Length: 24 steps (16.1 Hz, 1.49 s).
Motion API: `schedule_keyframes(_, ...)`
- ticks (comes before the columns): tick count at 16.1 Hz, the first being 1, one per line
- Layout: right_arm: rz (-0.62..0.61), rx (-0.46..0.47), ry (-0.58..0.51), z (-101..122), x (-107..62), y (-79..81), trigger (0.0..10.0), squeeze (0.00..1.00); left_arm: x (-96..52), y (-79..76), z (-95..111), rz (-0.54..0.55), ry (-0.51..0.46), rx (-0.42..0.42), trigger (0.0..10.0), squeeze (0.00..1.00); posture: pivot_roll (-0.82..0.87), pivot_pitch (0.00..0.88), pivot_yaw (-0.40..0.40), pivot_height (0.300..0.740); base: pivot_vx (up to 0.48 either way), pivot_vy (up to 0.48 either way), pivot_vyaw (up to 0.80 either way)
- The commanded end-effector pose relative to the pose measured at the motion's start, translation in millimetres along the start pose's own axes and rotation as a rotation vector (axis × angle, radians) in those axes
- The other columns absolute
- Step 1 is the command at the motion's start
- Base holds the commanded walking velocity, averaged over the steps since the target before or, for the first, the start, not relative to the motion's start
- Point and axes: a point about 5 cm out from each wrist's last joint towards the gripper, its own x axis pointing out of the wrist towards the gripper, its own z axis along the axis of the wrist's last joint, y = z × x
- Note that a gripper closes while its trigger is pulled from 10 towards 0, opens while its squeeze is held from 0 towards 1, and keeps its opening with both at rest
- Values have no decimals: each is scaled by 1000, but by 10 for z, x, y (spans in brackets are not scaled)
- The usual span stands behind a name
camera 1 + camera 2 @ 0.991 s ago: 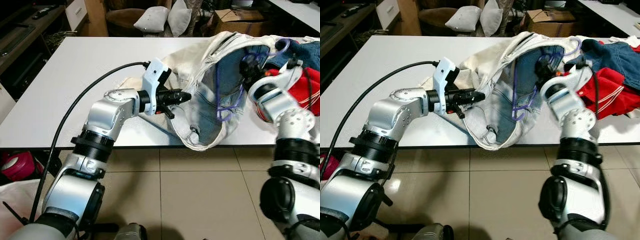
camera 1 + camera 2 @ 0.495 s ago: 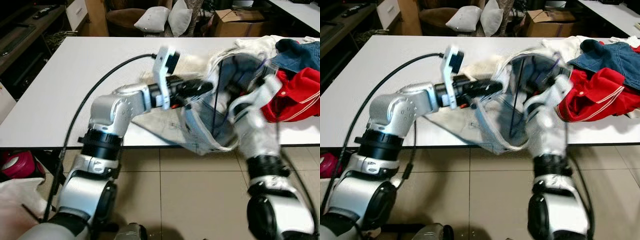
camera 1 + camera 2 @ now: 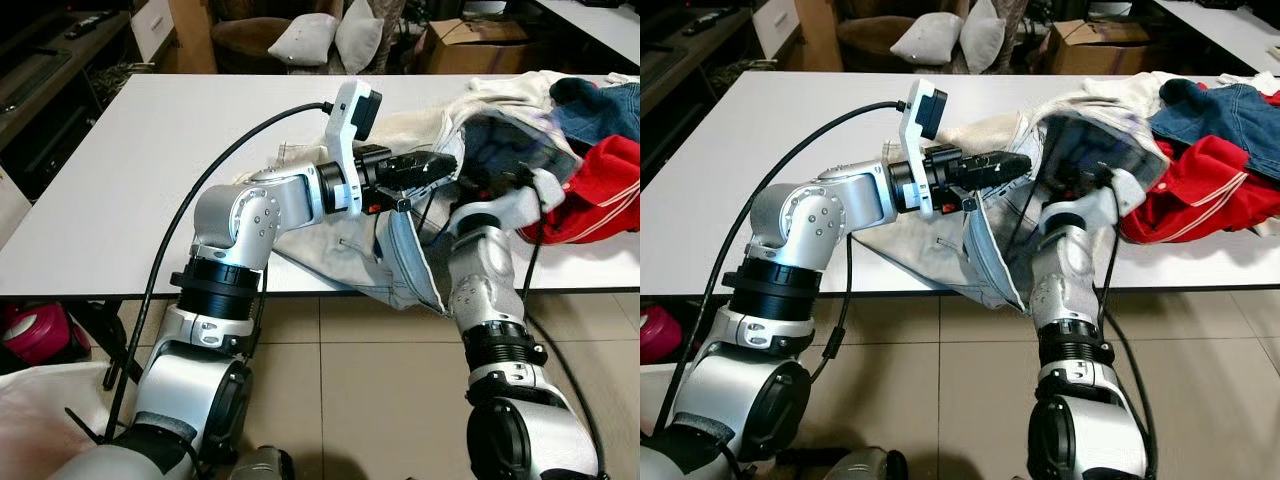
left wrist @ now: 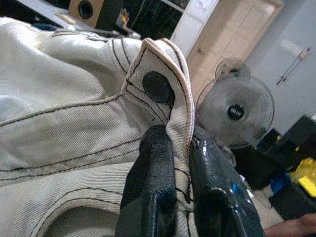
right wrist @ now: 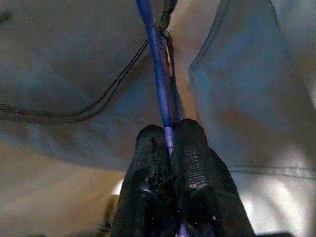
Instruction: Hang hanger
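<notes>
No brand, label or legible writing is showing on any of the fabric or on the arms. The left gripper is pinching a thick folded edge of the cream jacket — a stiff twill with dark contrast stitching and 1 round dark snap button sitting just above the fingers, detail that the left wrist view is giving far more plainly than the head views. In the left eye view that same gripper is reaching across from the robot's left over the white table, holding the jacket's edge lifted while the rest of the garment is draping over the table's near edge, its bluish lining hanging toward the tiled floor. The right gripper is pressed shut on the hanger, a thin purple rod running straight up from between the 2 rubbery black fingers; the right wrist view is showing it lying against the jacket's blue-grey inner lining with curved seams, so the hanger is sitting inside the garment. From the head views the right arm is rising from below the table edge into the jacket's opening, its fingers hidden by cloth. Just beside the jacket on the robot's right, a red garment with white stripes and blue denim are lying heaped on the table.
</notes>
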Motion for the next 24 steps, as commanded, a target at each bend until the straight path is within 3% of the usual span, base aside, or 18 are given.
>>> schedule_keyframes(1,46,50,-24,75,56,79,10000,0,27,-75,48,-15,4,36,0,0,27,0,38,740,0,0,0)
schedule_keyframes(3,102,-24,79,-91,35,95,10000,0,30,-94,65,-19,-14,13,0,0,29,0,32,740,0,0,0)
schedule_keyframes(5,193,-167,227,-308,-47,95,10000,0,38,-68,133,10,-51,13,0,0,32,0,26,740,0,0,0)
schedule_keyframes(7,330,-410,397,-469,-153,50,10000,0,22,71,276,133,-132,16,0,0,31,0,22,740,0,0,0)
schedule_keyframes(8,358,-442,435,-451,-183,6,10000,0,5,141,361,196,-173,24,0,0,32,0,21,740,0,0,0)
schedule_keyframes(12,404,-432,508,-101,-272,-180,10000,0,-100,363,700,404,-316,62,0,0,26,0,20,740,0,0,0)
schedule_keyframes(14,445,-353,518,323,-443,-248,10000,0,-197,569,812,557,-355,63,0,0,12,0,31,740,0,0,0)
schedule_keyframes(15,442,-350,516,378,-465,-266,10000,0,-214,597,812,578,-354,68,0,0,7,0,35,740,0,0,0)
schedule_keyframes(17,445,-301,480,686,-558,-276,10000,0,-281,745,733,675,-313,104,0,0,5,0,37,740,0,0,0)
schedule_keyframes(19,535,-229,440,974,-681,-117,10000,0,-337,892,554,769,-239,136,0,0,-7,0,42,740,0,0,0)
schedule_keyframes(22,593,-163,419,1160,-767,33,10000,0,-322,975,352,797,-157,160,0,0,-22,0,48,740,0,0,0)
schedule_keyframes(24,588,-129,343,1323,-718,152,10000,0,-275,1014,82,780,-50,194,0,0,-31,0,54,740,0,0,0)
